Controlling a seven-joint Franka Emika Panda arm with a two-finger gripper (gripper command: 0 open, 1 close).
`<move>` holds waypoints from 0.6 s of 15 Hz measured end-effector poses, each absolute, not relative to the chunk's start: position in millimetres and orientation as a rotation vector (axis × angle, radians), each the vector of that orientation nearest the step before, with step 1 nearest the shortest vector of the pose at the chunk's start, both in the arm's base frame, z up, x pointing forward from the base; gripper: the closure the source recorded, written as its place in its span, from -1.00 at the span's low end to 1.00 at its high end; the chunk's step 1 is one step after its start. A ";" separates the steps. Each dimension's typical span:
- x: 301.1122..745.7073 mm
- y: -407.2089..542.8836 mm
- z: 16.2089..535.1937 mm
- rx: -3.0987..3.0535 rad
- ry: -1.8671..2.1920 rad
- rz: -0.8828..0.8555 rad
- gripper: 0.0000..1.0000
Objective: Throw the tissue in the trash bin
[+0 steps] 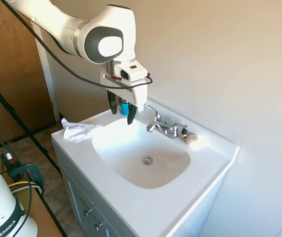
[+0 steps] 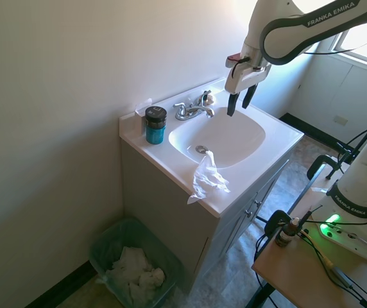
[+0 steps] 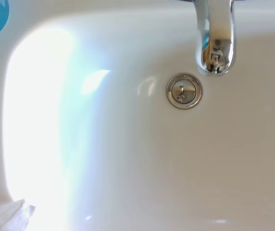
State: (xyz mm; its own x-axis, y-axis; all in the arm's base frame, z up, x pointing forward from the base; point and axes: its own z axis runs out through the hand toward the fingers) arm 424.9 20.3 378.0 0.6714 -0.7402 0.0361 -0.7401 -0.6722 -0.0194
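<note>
The tissue (image 1: 79, 131) is a crumpled white sheet lying on the sink counter's front corner, partly hanging over the edge (image 2: 208, 179); a corner of it shows in the wrist view (image 3: 5, 216). The trash bin (image 2: 110, 240) is a green-tinted bin on the floor beside the vanity, with white crumpled paper inside. My gripper (image 1: 122, 112) hangs above the basin, open and empty, well apart from the tissue (image 2: 240, 101).
A white sink (image 1: 131, 197) with a chrome faucet (image 1: 164, 127) and drain (image 3: 184, 91) sits under the gripper. A blue jar with a dark lid (image 2: 155, 125) stands at the counter's back corner. The wall runs close behind the vanity.
</note>
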 end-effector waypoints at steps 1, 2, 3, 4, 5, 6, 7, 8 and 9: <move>424.9 19.9 377.7 -2.870 1.268 -0.063 -1.00; 424.9 19.6 377.9 -2.875 1.251 -0.062 -1.00; 424.7 22.8 378.4 -2.878 1.231 -0.060 -1.00; 424.1 30.6 379.1 -2.887 1.204 -0.061 -1.00; 422.9 43.6 379.8 -2.902 1.166 -0.064 -1.00; 420.5 62.3 379.2 -2.919 1.129 -0.065 -1.00; 416.5 83.6 377.6 -2.939 1.099 -0.066 -1.00; 410.8 107.1 374.1 -2.957 1.079 -0.065 -1.00; 404.0 131.0 369.6 -2.977 1.058 -0.063 -1.00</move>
State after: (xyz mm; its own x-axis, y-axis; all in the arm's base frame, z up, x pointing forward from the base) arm 404.0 131.0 369.6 0.7750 -0.6304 0.0435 -0.6312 -0.7756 0.0042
